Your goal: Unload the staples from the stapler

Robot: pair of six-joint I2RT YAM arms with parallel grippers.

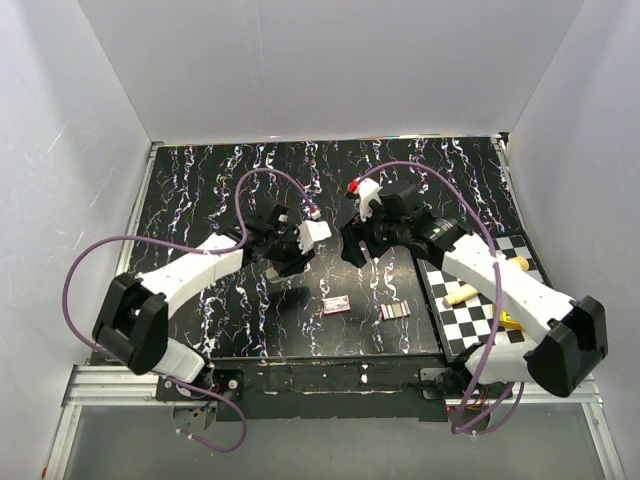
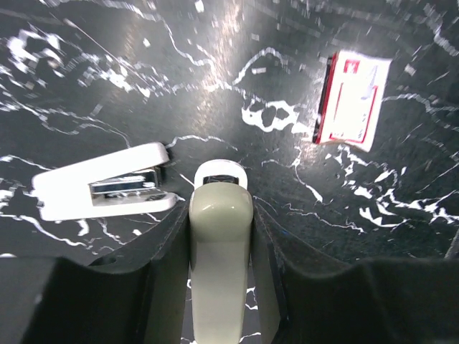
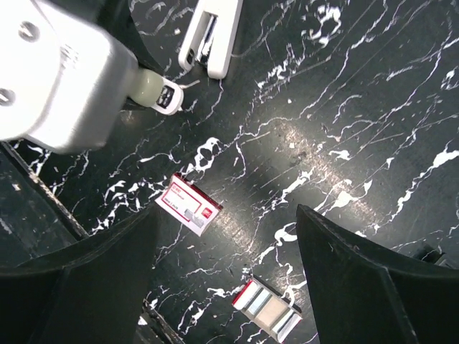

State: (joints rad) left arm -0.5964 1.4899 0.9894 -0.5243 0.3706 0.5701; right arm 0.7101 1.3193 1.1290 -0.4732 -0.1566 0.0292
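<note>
Here, the left gripper pinches the stapler along its long axis, the white plastic nose poking past the fingertips toward the right gripper, which hangs near, spread and empty. In the right wrist view the stapler lies up-left.

The stapler gleams: smooth, glossy cream plastic with a white plastic tip, while the fingers of the left tool are matt black plastic. The white stapler is smooth plastic over shiny metal. The red-and-white box looks like printed card, and the black marbled bench is glossy, throwing back glare.
</note>
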